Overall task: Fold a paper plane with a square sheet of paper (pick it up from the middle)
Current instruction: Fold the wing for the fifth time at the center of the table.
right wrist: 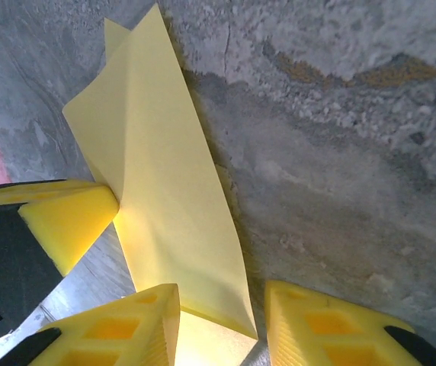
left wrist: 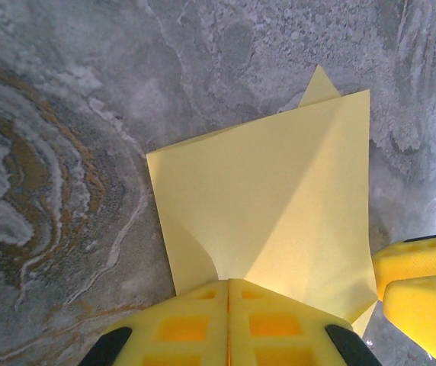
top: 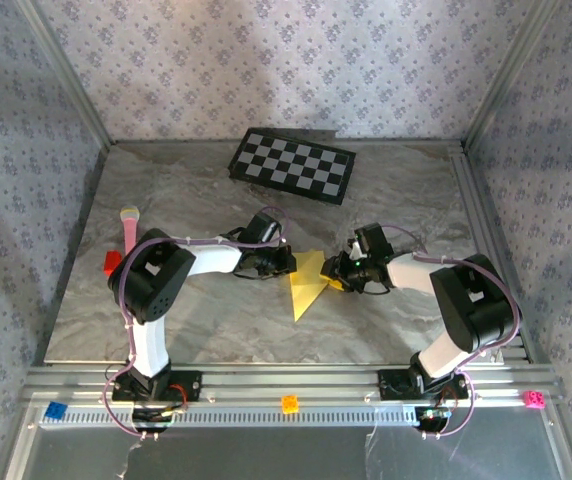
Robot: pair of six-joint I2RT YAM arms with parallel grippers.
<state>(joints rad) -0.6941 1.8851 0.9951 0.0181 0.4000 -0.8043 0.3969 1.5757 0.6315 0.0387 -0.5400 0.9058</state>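
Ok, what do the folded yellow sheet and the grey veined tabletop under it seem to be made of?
The folded yellow sheet looks like thin matte paper: it holds sharp creases and one flap stands off the surface. The grey veined tabletop looks like stone or a stone-print laminate, mostly matte; the pictures cannot settle which.

Yellow paper [left wrist: 271, 206] in L fingers [left wrist: 180, 324]

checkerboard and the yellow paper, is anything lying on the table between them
Nothing: in the top view, the stretch of marbled table between the checkerboard and the folded yellow paper is bare.
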